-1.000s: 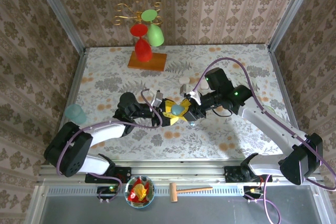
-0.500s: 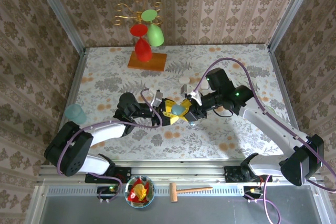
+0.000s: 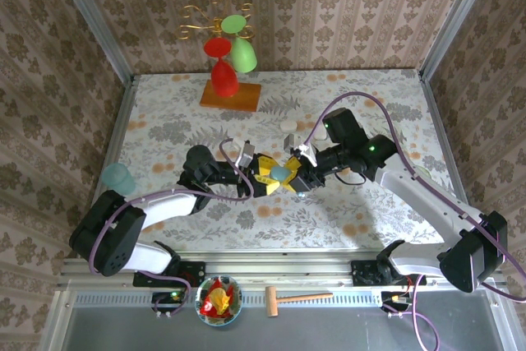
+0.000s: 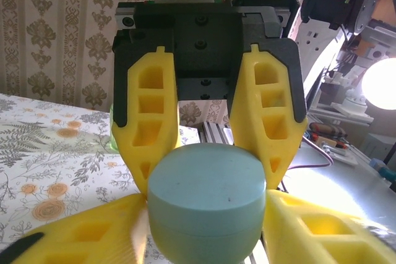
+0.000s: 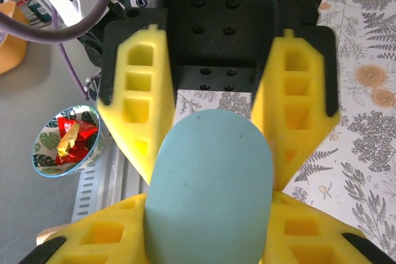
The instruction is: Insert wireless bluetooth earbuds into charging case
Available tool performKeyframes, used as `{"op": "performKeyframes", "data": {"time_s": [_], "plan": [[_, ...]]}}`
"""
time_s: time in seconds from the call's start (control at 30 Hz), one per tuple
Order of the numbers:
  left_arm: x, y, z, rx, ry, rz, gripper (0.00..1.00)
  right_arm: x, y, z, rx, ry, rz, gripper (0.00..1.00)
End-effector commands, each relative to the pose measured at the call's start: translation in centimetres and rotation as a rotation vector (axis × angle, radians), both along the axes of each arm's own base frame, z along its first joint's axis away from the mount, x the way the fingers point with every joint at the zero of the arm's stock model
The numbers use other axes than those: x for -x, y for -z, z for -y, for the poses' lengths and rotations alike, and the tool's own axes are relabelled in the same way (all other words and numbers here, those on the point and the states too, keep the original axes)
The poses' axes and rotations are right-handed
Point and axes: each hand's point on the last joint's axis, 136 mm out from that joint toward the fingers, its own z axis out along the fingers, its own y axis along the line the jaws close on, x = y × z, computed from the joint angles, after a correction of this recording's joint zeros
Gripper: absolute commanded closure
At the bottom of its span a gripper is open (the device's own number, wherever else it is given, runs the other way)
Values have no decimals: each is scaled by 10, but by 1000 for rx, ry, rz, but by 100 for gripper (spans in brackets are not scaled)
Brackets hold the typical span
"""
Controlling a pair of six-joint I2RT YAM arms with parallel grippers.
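Note:
A light blue pebble-shaped charging case hangs above the middle of the table with its lid closed. Both grippers hold it from opposite sides. My left gripper is shut on it from the left, its yellow fingers clamping the case low in the left wrist view. My right gripper is shut on it from the right, its fingers pressing the flanks of the case. Each wrist view shows the other gripper's fingers above the case. The earbuds are out of view.
A small white object lies on the table just behind the grippers. A wooden stand with red and green cups stands at the back. A teal cup sits at the left edge. A candy bowl and wooden hammer lie on the front ledge.

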Motion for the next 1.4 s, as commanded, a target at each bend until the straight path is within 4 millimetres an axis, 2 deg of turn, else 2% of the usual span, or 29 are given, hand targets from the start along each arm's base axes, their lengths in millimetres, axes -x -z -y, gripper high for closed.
{"op": "performKeyframes", "data": {"time_s": [0.0, 0.27, 0.7, 0.77, 0.83, 1.0, 1.23, 1.37], "plan": [[6, -17, 1, 46, 27, 77, 46, 2, -10, -2, -48, -3, 6, 83], [5, -17, 1, 46, 25, 85, 46, -2, -13, -3, -70, 3, 1, 84], [5, -21, 1, 49, 29, 87, 61, 0, -8, -4, -60, -16, -6, 83], [5, -22, 1, 50, 32, 86, 60, 0, -5, -3, -49, -17, -14, 82], [5, -23, 1, 52, 31, 89, 51, 0, -4, -3, -43, -16, -18, 82], [5, -25, 1, 53, 32, 88, 51, -1, -3, -3, -39, -16, -16, 82], [5, -23, 1, 49, 36, 85, 62, -2, 3, -2, -13, -12, -30, 82], [7, -21, 1, 48, 38, 89, 68, -4, 0, -2, -19, 4, -29, 74]]}}
